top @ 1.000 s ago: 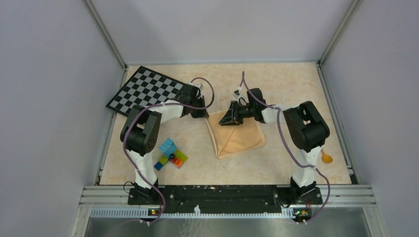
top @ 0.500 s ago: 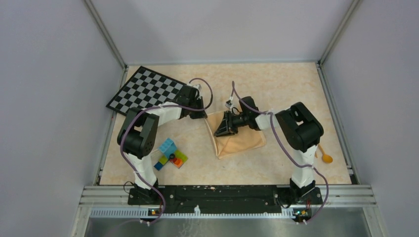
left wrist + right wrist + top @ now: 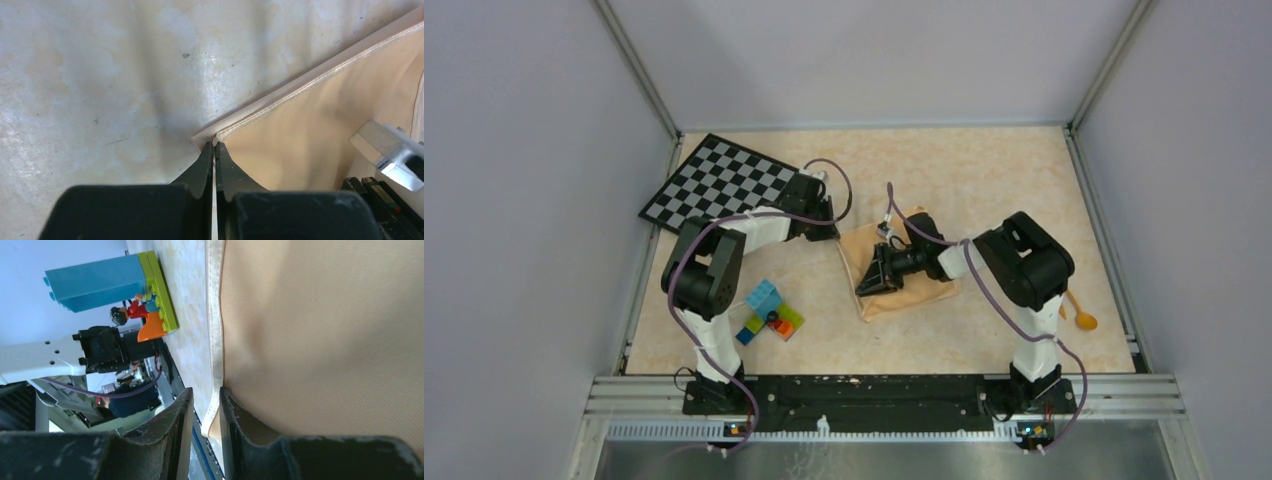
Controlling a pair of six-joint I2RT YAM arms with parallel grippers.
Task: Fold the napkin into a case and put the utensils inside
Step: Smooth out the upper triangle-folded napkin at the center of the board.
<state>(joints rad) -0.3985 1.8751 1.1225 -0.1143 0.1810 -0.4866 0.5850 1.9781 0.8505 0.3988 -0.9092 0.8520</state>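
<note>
While your left pincer [image 3: 215,147] is clenched, its tips touch a corner of the napkin [image 3: 310,130], which lies ahead and to its right on the surface [image 3: 100,75]; you cannot tell whether cloth is caught between them. Your right pincer [image 3: 206,395] is part open around the napkin's hemmed edge, the hem running between its 2 fingers. Toy bricks [image 3: 110,285] stand beyond that pincer's tips, apart from the cloth. 1 spoon [image 3: 1084,320] lies well behind it, past its arm.
</note>
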